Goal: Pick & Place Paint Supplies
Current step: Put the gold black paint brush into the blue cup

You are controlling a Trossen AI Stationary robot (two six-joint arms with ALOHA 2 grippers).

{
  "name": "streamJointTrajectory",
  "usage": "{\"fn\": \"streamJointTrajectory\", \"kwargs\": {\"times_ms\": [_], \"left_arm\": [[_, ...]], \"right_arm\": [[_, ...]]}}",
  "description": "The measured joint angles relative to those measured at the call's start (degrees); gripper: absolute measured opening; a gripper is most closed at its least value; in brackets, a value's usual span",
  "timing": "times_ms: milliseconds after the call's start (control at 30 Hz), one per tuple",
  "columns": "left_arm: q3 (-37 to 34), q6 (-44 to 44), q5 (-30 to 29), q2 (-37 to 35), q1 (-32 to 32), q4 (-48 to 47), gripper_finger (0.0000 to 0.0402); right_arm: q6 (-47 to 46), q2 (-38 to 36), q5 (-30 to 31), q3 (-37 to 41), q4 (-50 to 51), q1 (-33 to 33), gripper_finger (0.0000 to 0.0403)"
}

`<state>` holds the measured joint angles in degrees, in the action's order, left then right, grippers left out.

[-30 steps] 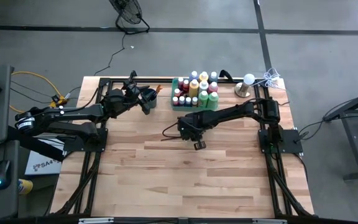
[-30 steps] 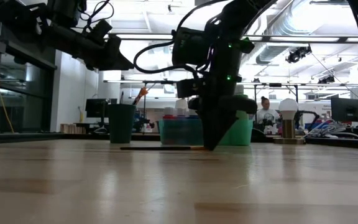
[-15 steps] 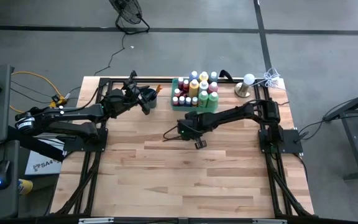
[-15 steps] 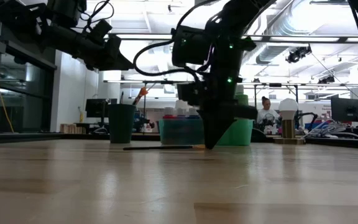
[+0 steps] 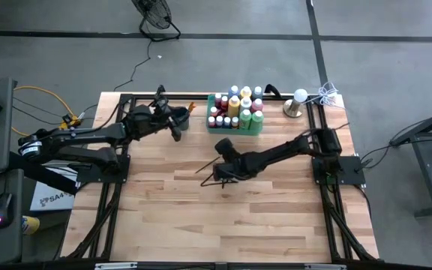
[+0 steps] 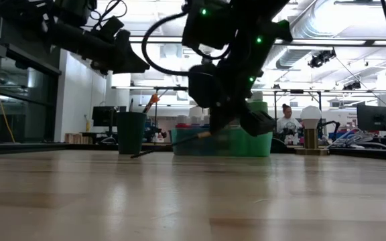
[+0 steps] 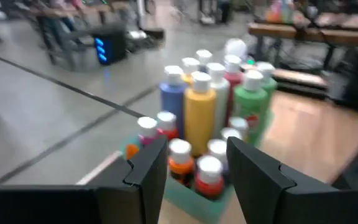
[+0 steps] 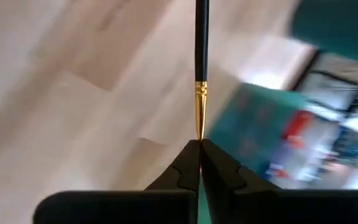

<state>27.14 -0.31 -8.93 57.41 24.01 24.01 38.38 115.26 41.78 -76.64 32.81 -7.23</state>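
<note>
The right gripper [image 8: 199,144] is clamped on a thin dark-handled paintbrush [image 8: 201,74], pinching it at the bristle end just below its gold ferrule. In the high view this gripper [image 5: 223,177] sits over the middle of the table [image 5: 238,225], in front of the green tray [image 5: 235,129], and the paintbrush [image 5: 207,164] slants out from it toward the left arm's side. From table height the paintbrush [image 6: 169,145] tilts: its gripped end is raised under the right gripper [image 6: 210,130], while its far tip seems to touch or nearly touch the wood, though this view does not settle it.

The paint bottles [image 5: 237,106] stand upright and packed together in the tray at the back of the table, between the dark cup [image 5: 180,118] and a small lamp [image 5: 295,102] near the back right corner. The left wrist view shows the bottles [image 7: 207,115] close up, among them a blue, a yellow, a green and a red one, with small ones in front, all with pale caps.

The left gripper [image 5: 172,120] hangs above the back left part of the table, over or just beside the cup, with its 2 fingers [image 7: 151,171] parted and nothing between them. In the low view a person [image 6: 287,120] is visible far behind the table.
</note>
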Motion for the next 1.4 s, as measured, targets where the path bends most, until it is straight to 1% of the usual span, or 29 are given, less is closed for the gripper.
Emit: {"fn": "streamJointTrajectory", "kwargs": {"times_ms": [100,233,333,467,567,633,733,800,900,1100,1267,1400], "left_arm": [[1.5,-1.4,3.3,0.0,0.0,-3.9,0.0163],[2.8,-4.0,7.3,0.0,0.0,-6.4,0.0163],[3.3,-6.7,12.9,0.0,0.0,-6.7,0.0163],[4.0,-9.9,23.6,0.0,0.0,-6.6,0.0163],[4.1,-13.1,31.7,0.0,0.0,-6.2,0.0163],[4.1,-14.9,35.9,0.0,0.0,-6.5,0.0163],[4.1,-16.4,40.1,0.0,0.0,-7.7,0.0163],[4.1,-16.9,41.1,0.0,-0.1,-8.7,0.0163],[4.1,-17.2,40.8,0.0,-0.9,-10.1,0.0163],[4.1,-17.1,40.5,0.0,-4.7,-10.7,0.0163],[4.1,-17.1,37.0,0.4,-6.9,-11.0,0.0163],[4.1,-17.8,35.0,1.0,-6.8,-11.0,0.0163]], "right_arm": [[5.5,0.0,6.3,0.0,-3.3,-1.4,0.0003],[15.2,-0.1,14.9,0.0,-10.2,-2.6,0.0003],[24.5,-0.1,19.8,0.0,-17.4,-3.0,0.0003],[36.8,-0.1,22.5,0.0,-29.1,-2.9,0.0003],[44.9,-0.1,23.5,0.0,-38.4,-2.9,0.0003],[49.9,-0.1,24.5,0.0,-44.6,-3.0,0.0003],[52.6,-0.2,24.3,0.0,-50.0,-3.6,0.0003],[53.8,-0.2,24.3,0.0,-51.5,-4.2,0.0003],[54.2,-0.2,23.7,0.0,-52.0,-5.3,0.0003],[55.0,-0.2,23.7,0.0,-54.0,-6.5,0.0003],[56.8,-0.2,22.4,0.0,-56.7,-7.1,0.0003],[57.3,-0.2,22.5,0.0,-57.8,-7.4,0.0003]]}}
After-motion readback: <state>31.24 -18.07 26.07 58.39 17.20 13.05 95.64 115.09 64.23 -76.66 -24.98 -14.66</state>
